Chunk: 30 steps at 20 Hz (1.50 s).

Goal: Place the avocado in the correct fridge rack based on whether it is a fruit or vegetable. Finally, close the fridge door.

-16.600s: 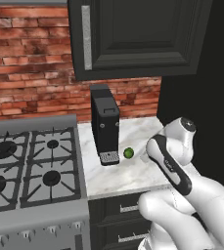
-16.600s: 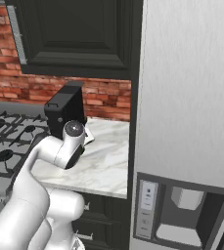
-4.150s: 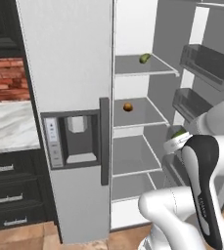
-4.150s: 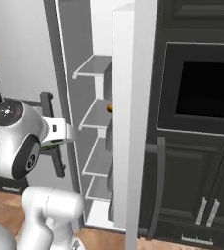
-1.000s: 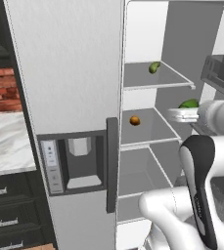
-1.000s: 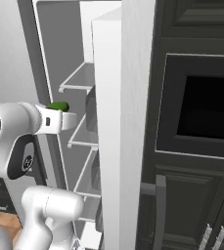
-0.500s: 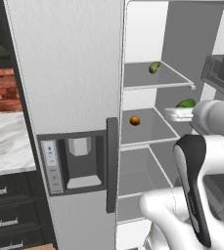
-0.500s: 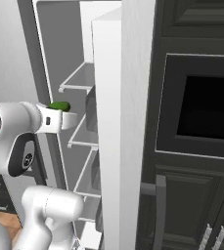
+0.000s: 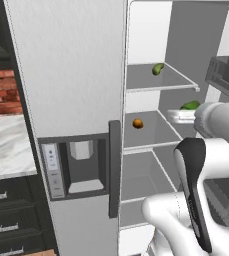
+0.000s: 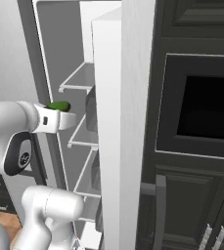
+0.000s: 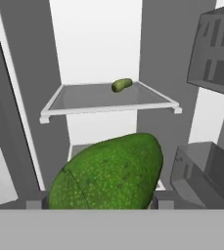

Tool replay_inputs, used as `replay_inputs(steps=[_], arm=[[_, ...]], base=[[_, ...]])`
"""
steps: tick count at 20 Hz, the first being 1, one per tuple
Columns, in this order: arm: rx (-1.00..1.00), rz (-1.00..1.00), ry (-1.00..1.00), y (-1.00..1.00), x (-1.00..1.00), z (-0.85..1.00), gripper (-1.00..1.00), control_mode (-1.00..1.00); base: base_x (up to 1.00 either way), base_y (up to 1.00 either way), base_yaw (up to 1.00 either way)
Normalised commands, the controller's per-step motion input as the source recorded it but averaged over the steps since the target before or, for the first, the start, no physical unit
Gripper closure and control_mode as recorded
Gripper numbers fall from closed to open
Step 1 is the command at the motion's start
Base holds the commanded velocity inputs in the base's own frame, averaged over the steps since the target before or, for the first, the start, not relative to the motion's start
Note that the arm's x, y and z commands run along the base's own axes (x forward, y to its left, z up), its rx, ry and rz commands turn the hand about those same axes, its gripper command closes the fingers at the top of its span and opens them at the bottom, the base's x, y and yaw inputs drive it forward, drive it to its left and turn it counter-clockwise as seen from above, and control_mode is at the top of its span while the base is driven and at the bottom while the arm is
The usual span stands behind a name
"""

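I have the avocado (image 11: 108,173) clamped in the gripper (image 9: 182,116), whose fingers are closed against its two sides; in the hand view it sits large and low, bright speckled green. From the left base view I see the gripper reaching into the open fridge, with the avocado (image 9: 190,105) riding on top, just above the front right edge of the middle shelf (image 9: 151,131). It is not resting on anything.

Taking that middle shelf as my landmark: an orange ball (image 9: 138,123) sits on it, to the left of the gripper and further back. One level above it, the upper shelf (image 9: 156,82) carries a paler, elongated green item (image 9: 158,69) toward its back. Below the middle shelf another shelf (image 9: 146,175) shows.

The fridge door (image 10: 116,127) stands swung open to the right of the shelves, its dark bins (image 9: 228,75) facing inward. In the right base view I see the avocado (image 10: 58,106) level with the middle shelf, short of the door's edge.
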Motion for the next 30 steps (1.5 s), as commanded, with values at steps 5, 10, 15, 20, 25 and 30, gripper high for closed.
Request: replay_inputs(steps=[5, 10, 15, 20, 25, 30], arm=[[0.0, 0.0, -0.01, 0.0, 0.0, 0.14, 1.0, -1.0], [0.0, 0.0, -0.06, -0.03, 0.0, 0.26, 1.0, -1.0], [0.0, 0.0, -0.11, 0.0, 0.0, 0.33, 1.0, -1.0], [0.0, 0.0, -0.12, 0.0, -0.01, 0.36, 1.0, -1.0], [0.0, 0.0, -0.11, -0.02, -0.02, 0.34, 1.0, -1.0], [0.0, 0.0, 0.01, 0.0, 0.01, 0.29, 1.0, -1.0]], base=[[0.0, 0.0, 0.0], [0.0, 0.0, 0.0], [0.0, 0.0, 0.0], [0.0, 0.0, 0.0], [0.0, 0.0, 0.0], [0.0, 0.0, 0.0]])
